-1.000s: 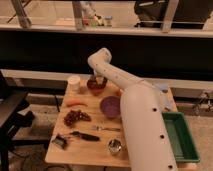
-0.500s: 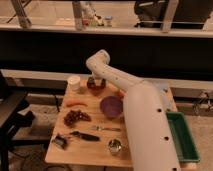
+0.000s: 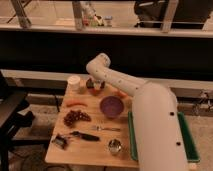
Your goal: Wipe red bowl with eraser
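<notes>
The red bowl (image 3: 96, 86) stands at the back of the wooden table (image 3: 90, 150), next to a white cup. My gripper (image 3: 94, 83) hangs from the white arm (image 3: 120, 82) and is down in or right over the red bowl, covering much of it. The eraser is hidden; I cannot see a dark block in the bowl or at the gripper.
A white cup (image 3: 74, 81) stands left of the bowl, with a purple bowl (image 3: 111, 106) in front of it. Also on the table are an orange piece (image 3: 75, 104), dark grapes (image 3: 76, 117), a fork (image 3: 106, 128), a black-handled tool (image 3: 82, 135) and a metal cup (image 3: 115, 146). A green tray (image 3: 189, 142) is at the right and a black chair (image 3: 12, 107) at the left.
The arm's bend has sunk a little and the gripper has shifted a little sideways over the red bowl. The things on the table have not moved.
</notes>
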